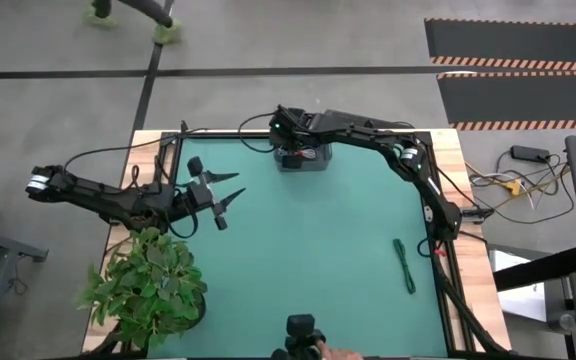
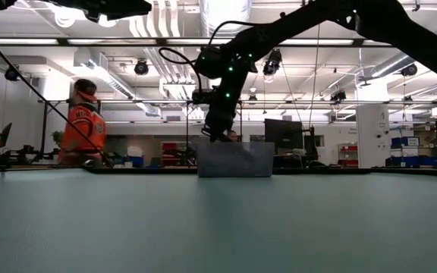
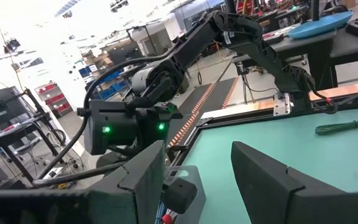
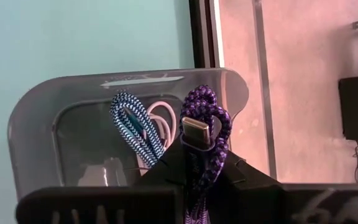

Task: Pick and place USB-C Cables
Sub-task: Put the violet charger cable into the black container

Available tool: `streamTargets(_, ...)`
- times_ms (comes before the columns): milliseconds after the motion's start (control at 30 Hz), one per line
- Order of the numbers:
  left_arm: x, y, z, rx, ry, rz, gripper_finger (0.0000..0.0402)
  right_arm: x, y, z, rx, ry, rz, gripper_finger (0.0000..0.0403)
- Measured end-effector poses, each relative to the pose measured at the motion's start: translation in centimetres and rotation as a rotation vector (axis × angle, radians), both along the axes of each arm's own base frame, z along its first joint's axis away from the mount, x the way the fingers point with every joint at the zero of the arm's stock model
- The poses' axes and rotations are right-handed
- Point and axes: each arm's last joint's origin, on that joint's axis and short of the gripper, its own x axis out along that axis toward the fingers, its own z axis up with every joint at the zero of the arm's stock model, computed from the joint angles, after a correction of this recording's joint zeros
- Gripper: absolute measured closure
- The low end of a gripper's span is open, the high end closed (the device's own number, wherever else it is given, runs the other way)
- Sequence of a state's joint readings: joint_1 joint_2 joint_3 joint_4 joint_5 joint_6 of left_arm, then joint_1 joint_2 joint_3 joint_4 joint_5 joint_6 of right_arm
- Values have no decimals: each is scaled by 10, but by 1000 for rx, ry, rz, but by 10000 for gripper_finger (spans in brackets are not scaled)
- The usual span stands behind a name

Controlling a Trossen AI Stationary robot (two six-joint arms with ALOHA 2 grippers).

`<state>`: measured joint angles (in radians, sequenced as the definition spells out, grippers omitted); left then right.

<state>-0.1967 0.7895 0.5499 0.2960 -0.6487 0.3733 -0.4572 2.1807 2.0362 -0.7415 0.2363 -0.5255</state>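
Purple cable (image 4: 202,124): pinched between the right claw's (image 4: 197,163) fingers, its looped end and metal plug sticking up just past the fingertips, directly over the grey tray (image 4: 36,124). It is held near the plug end, likely so the loops stay together on the way in.
Right claw: poised at the tray, at the far edge of the green mat (image 1: 318,260), pointing down into it; the hold looks firm.
Blue cable (image 4: 132,127): already lying in the tray, just beyond the claw and beside the purple one.
White cable (image 4: 160,121): also in the tray, tucked behind the blue one; only pale loops show.
Green cable (image 1: 404,265): on the mat, well apart from the right claw, toward the right arm's side. It seems to be the last one waiting.
Left claw (image 1: 230,196): fingers spread, gripping nothing, hovering over the mat's left side, well clear of the tray, probably parked to leave room.
Stage: a release into the tray looks due, then the green cable.
Risk: the purple loops may snag on the tray wall.
Background: a person in orange (image 2: 82,125) stands beyond the table.
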Motion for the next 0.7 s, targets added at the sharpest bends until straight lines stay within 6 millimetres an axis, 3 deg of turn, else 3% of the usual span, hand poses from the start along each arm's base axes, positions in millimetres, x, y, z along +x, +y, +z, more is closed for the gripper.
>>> streamTargets(700, 0, 0, 0, 0, 1, 0, 230, -5, -7, -15, -7, 17, 3, 385)
